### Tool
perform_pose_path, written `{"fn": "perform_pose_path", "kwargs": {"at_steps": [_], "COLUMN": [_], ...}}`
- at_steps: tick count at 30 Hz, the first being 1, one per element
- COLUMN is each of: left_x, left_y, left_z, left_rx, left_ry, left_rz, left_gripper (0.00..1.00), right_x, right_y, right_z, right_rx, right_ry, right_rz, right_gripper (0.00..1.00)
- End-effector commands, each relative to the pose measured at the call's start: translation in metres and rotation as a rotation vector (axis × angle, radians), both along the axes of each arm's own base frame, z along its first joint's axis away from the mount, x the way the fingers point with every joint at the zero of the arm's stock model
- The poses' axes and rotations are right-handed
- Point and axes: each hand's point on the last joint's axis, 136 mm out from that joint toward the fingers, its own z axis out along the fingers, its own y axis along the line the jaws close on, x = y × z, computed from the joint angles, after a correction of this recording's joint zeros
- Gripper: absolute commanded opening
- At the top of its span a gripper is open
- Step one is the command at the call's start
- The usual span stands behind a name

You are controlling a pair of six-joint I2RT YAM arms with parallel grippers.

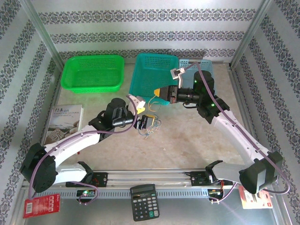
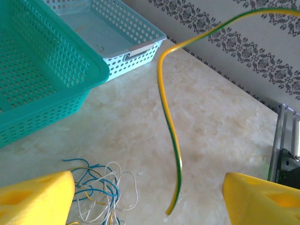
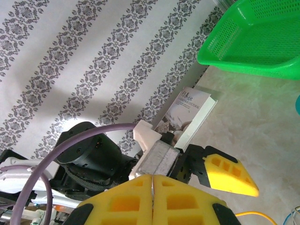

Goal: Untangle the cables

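Left arm (image 1: 70, 145): white links and black joints, low over the table, reaching from its 7 o'clock corner toward centre. Left gripper (image 1: 149, 123) points toward 1 o'clock. Its yellow foam fingers (image 2: 35, 199) stand wide apart and touch nothing.

Loose tangle of thin blue, white and yellow wires (image 1: 151, 132): it lies flat on the pale marbled tabletop (image 1: 187, 140) near centre, just past the left gripper's tips. In the left wrist view the tangle (image 2: 101, 187) sits at 7 o'clock, beside the left-hand finger. Its loops are slack and curled, with no clear long axis.

Yellow-and-green striped wire (image 2: 168, 122): one smooth strand apart from the tangle, with its long axis close to vertical. The free end hangs down between the open fingers. The upper part bends off toward 2 o'clock.

In the top view the striped wire (image 1: 152, 102) runs up to the right gripper (image 1: 159, 93).

Right arm (image 1: 234, 131): rises from the 5 o'clock corner and folds at the elbow, wrist level, pointing toward 9 o'clock. Its foam pads (image 3: 152, 197) are pressed together, clamped on the striped wire. The perforated teal plastic basket (image 1: 140, 79) is at 12 o'clock from the tangle.
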Motion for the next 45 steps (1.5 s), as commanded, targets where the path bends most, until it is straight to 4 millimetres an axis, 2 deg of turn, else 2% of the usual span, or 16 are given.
{"fn": "perform_pose_path", "kwargs": {"at_steps": [1,7,17,23,29,30,33,37,42,45], "left_x": [0.005,0.010,0.010,0.009,0.009,0.009,0.007,0.002,-0.003,-0.005], "left_y": [-0.003,-0.002,0.001,-0.002,-0.006,-0.006,-0.004,-0.001,0.001,0.000], "left_z": [0.017,0.023,0.033,0.035,0.028,0.027,0.019,0.010,0.006,0.010], "left_rx": [-0.026,-0.047,-0.094,-0.126,-0.135,-0.137,-0.140,-0.162,-0.224,-0.265], "left_ry": [-0.041,-0.055,-0.067,-0.056,-0.021,-0.015,0.004,0.033,0.066,0.071], "left_rz": [-0.024,-0.014,-0.022,-0.043,-0.056,-0.053,-0.045,-0.031,-0.024,-0.027], "left_gripper": [0.82,0.80,0.63,0.41,0.03,0.00,0.00,0.00,0.00,0.00], "right_x": [-0.010,-0.015,-0.017,-0.016,-0.008,-0.004,0.009,0.038,0.080,0.093], "right_y": [0.005,0.012,0.016,0.016,0.008,0.004,-0.011,-0.044,-0.094,-0.109], "right_z": [0.005,-0.001,-0.011,-0.012,-0.005,-0.003,0.003,0.006,-0.014,-0.026], "right_rx": [0.007,-0.002,-0.016,-0.019,-0.014,-0.011,-0.004,-0.001,-0.037,-0.060], "right_ry": [-0.022,-0.014,-0.002,-0.001,-0.020,-0.024,-0.033,-0.036,-0.010,0.000], "right_rz": [0.043,0.062,0.067,0.062,0.020,0.000,-0.070,-0.231,-0.483,-0.555], "right_gripper": [0.00,0.00,0.00,0.00,0.00,0.00,0.00,0.00,0.00,0.00]}}
